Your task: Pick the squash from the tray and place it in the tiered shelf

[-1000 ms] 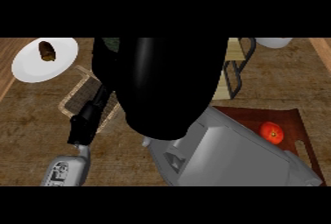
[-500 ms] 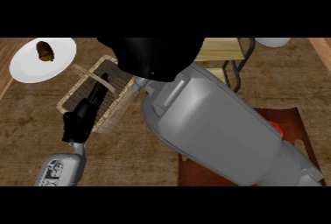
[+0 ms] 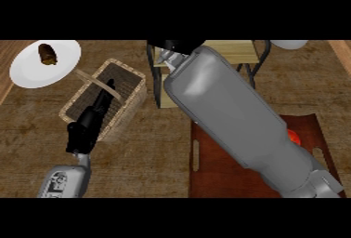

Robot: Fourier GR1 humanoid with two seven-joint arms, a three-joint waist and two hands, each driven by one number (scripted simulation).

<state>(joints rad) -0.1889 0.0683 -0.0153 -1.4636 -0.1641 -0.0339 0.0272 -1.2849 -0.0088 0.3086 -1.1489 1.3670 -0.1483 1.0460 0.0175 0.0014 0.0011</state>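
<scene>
My right forearm (image 3: 233, 116) runs from the lower right up across the dark red tray (image 3: 212, 172) to the wooden tiered shelf (image 3: 240, 52) at the top middle. Only a black part of my right hand (image 3: 172, 45) shows, at the shelf's left end by the top edge. No squash is visible; I cannot see whether that hand holds anything. A round red-orange fruit (image 3: 295, 136) lies on the tray, half hidden by the forearm. My left hand (image 3: 86, 128) is open at the lower left, its straight fingers lying over a wicker basket (image 3: 130, 100).
A white plate (image 3: 31, 69) with a brown food item (image 3: 47, 54) sits at the upper left. A white object (image 3: 289, 44) shows at the top right edge. The wood counter (image 3: 151, 158) lies between basket and tray.
My right arm has stretched away from the head toward the shelf, so the black hand that filled the view now shows small at the top. Basket and tray now show more fully. The left hand stays put.
</scene>
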